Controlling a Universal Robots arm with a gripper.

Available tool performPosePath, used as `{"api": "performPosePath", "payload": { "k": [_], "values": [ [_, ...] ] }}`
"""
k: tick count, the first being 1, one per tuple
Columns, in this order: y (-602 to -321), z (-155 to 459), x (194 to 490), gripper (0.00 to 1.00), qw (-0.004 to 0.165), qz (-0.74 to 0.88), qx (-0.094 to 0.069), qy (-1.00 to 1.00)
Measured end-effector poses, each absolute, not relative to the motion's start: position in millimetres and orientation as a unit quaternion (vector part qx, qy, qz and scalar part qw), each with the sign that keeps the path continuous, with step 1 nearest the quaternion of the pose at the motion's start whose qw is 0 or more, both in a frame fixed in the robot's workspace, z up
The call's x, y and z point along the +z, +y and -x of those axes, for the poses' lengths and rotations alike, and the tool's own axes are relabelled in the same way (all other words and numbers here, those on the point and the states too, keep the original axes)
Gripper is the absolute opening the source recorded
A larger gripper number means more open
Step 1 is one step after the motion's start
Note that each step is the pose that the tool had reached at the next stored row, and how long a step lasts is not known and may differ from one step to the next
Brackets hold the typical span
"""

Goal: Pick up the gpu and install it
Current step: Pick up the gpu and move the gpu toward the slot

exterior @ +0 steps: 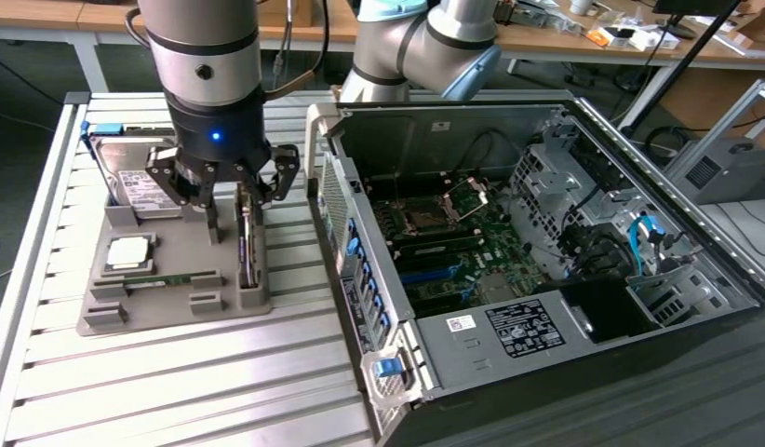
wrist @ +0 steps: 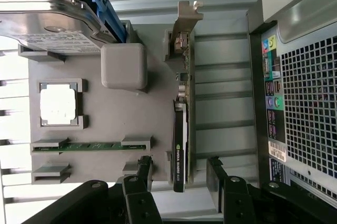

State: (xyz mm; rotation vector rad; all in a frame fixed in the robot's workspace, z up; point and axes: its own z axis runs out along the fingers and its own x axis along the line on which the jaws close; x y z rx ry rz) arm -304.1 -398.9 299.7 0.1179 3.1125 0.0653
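The gpu (exterior: 246,244) stands on edge in a slot of the grey holder tray (exterior: 171,312), a thin dark card with a metal bracket at one end. In the wrist view the gpu (wrist: 181,103) runs lengthwise between my two black fingers (wrist: 139,174), one on each side with a gap to the card. My gripper (exterior: 227,182) hangs open directly over the card, holding nothing. The same open gripper (wrist: 178,174) straddles the card's black shroud end in the wrist view.
On the tray also sit a silver hard drive (exterior: 140,182), a square processor (exterior: 128,251) and a green memory stick (exterior: 171,279). The open computer case (exterior: 519,251) lies close on the exterior view's right, its motherboard exposed. The slatted metal table (exterior: 171,391) carries everything.
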Motion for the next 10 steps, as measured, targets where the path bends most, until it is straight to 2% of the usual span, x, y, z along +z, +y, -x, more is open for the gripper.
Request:
{"api": "performPosePath", "payload": {
  "k": [10],
  "values": [
    [-398.9,304.1,297.2,0.54,0.013,-0.038,0.021,0.999]
  ]
}}
